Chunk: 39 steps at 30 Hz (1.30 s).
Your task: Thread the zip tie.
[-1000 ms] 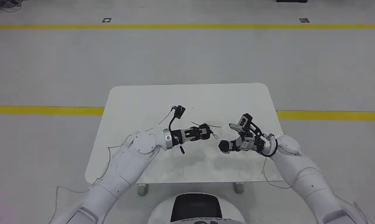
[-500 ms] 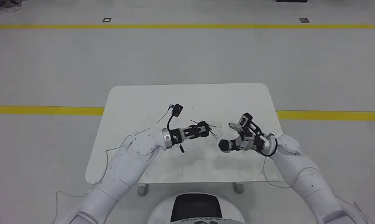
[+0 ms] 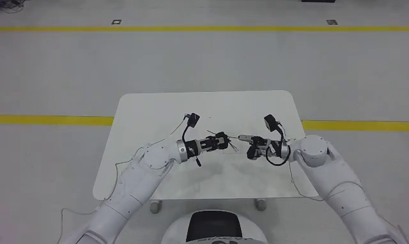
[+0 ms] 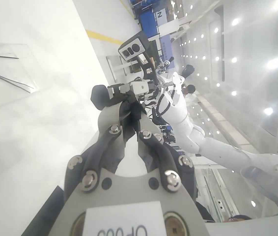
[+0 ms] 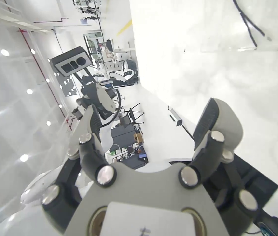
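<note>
Left gripper (image 4: 126, 109) clamped on zip tie (image 4: 134, 112); right gripper (image 5: 151, 108) open, now swung in just beside left jaws.

glossy white arm shells (image 3: 332, 180), black wrists (image 3: 193, 147) looped with black cable (image 3: 184, 134), grey plates (image 4: 129, 187) on left gripper (image 4: 126, 109) and right gripper (image 5: 151, 116) studded with silver screws (image 5: 105, 174), dark linkages (image 5: 90, 155), ribbed black pads (image 5: 205, 121), white labels (image 4: 124, 218).

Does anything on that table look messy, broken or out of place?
Nothing looks broken or spilled. The left gripper pinches a black zip tie, the right gripper is open and empty, and spare zip ties lie crossed on a clear sheet.
</note>
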### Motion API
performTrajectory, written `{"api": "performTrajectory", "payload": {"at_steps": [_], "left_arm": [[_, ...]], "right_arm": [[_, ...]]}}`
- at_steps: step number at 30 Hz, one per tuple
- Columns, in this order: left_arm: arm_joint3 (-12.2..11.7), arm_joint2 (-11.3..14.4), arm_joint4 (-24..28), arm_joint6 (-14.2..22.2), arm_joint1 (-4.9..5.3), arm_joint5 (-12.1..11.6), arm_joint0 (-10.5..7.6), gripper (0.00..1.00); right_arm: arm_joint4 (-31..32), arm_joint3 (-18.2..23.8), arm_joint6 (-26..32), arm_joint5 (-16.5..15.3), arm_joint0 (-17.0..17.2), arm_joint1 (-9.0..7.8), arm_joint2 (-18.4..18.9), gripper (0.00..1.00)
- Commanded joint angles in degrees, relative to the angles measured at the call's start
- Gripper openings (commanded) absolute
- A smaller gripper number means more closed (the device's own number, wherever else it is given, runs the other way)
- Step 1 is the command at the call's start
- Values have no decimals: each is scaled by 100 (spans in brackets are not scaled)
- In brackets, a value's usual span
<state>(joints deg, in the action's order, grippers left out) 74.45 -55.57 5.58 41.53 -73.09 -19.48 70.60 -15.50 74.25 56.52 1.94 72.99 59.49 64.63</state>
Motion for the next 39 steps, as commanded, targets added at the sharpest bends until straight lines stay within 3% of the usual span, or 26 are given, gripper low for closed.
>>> {"api": "performTrajectory", "payload": {"at_steps": [1,7,10,15,20,24,33,39], "left_arm": [[0,0,0,0,0,0,0,0],[0,0,0,0,0,0,0,0],[0,0,0,0,0,0,0,0],[0,0,0,0,0,0,0,0],[0,0,0,0,0,0,0,0],[0,0,0,0,0,0,0,0],[0,0,0,0,0,0,0,0],[0,0,0,0,0,0,0,0]], "right_arm": [[-84,0,0,-1,0,0,1,100],[474,227,-400,135,-50,-17,-26,100],[1349,588,-734,579,-167,-55,-84,100],[2559,1091,-791,1344,-488,-66,-368,100],[3226,1064,-769,1754,-910,25,-821,100],[3304,735,-849,1754,-1182,138,-1059,100],[3281,716,-884,1754,-1191,146,-1058,100],[4108,482,-528,1141,-1340,76,-1118,100]]}}
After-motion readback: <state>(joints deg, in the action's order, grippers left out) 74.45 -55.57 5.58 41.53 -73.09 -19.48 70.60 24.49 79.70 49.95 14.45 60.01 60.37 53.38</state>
